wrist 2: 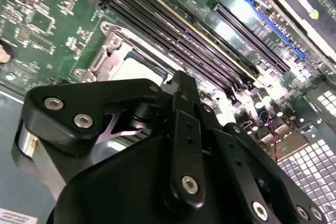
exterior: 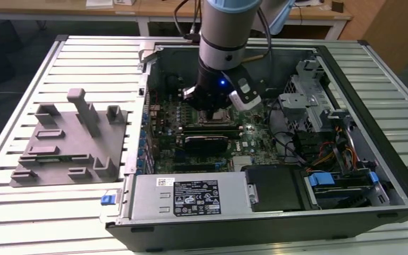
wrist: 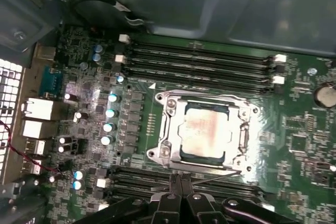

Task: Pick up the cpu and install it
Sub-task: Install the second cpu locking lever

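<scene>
Beyond the jaws, cpu (wrist: 203, 132) in socket (wrist: 169, 109)

In the exterior view the arm (exterior: 222, 32) is cut off by the top edge and hides part of the motherboard (exterior: 211, 141). In the second wrist view, black gripper (wrist 2: 181, 85) linkage covers most of the cpu (wrist 2: 137, 71).
</scene>
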